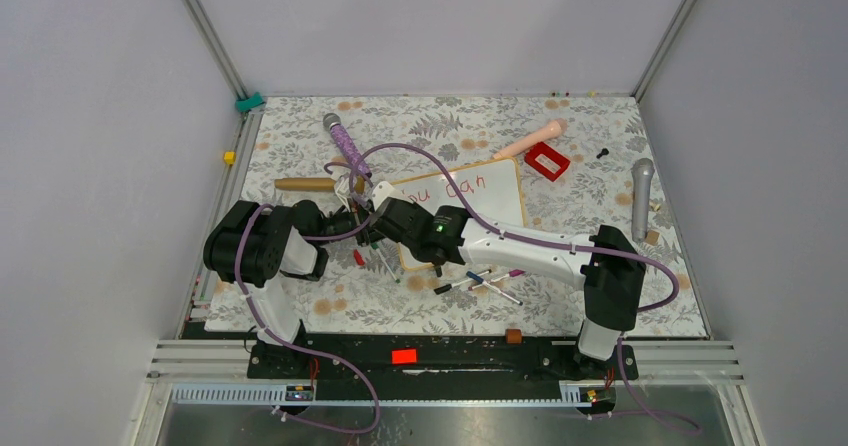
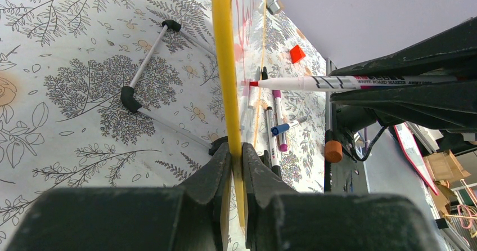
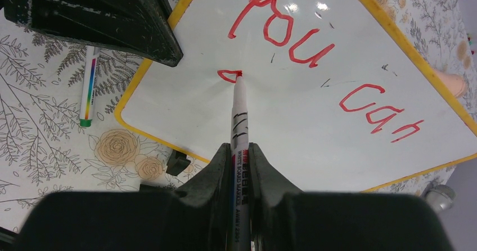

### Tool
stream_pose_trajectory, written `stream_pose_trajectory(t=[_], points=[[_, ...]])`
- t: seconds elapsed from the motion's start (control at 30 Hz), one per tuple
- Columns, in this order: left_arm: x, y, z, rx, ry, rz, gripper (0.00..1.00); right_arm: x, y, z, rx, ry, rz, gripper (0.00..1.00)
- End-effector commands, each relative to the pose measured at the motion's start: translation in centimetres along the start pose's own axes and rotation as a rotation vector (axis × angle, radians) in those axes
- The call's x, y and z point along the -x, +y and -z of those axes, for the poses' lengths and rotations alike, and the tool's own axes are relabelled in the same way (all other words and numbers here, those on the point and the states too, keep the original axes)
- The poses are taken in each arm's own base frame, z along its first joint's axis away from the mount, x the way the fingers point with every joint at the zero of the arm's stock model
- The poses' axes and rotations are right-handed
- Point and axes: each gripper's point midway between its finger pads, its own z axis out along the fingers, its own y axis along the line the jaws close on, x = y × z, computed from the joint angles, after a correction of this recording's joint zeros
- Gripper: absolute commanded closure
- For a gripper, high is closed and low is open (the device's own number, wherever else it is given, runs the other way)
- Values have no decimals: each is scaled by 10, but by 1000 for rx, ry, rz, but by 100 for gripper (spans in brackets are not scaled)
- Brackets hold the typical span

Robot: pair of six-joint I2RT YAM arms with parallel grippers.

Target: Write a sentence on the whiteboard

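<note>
The whiteboard (image 1: 490, 206) is held up off the flowered table cloth at its left end and has a thin yellow frame. Red lettering (image 3: 292, 43) on it reads "You" and "can", with a small red loop (image 3: 227, 76) begun below "You". My right gripper (image 3: 241, 149) is shut on a white-barrelled red marker (image 3: 239, 110), whose tip touches the board at that loop. My left gripper (image 2: 236, 149) is shut on the board's yellow edge (image 2: 225, 65). The marker (image 2: 337, 83) also shows in the left wrist view, tip against the board. Both grippers meet at the board's left end (image 1: 375, 221).
Several loose markers (image 1: 490, 281) lie just in front of the board. A red box (image 1: 547, 161), a peach rod (image 1: 530, 141), a grey microphone (image 1: 641, 196), a purple microphone (image 1: 345, 146) and a wooden rod (image 1: 305, 183) lie around it. A multicolour marker (image 3: 88, 88) lies by the board's corner.
</note>
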Motion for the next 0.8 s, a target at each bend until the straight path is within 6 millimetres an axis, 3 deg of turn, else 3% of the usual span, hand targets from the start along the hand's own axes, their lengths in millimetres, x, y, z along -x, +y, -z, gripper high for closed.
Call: stream_pose_trajectory(t=[0.0,0.5,0.6,0.77], points=[[9,-2,-3,-22,-17,-120,99,12,-14,-3,-49,-22,-36,100],[8,-1,-3,-21,-16,-117,99,-21,-7,1,-12,22,-76,100],[9,-1,-3,-20,-17,-116,99,-19,-8,1,-13,19,-79,100],[8,-2,-4,-23,-15,-116,99,3,-19,15,-20,-43,-114,100]])
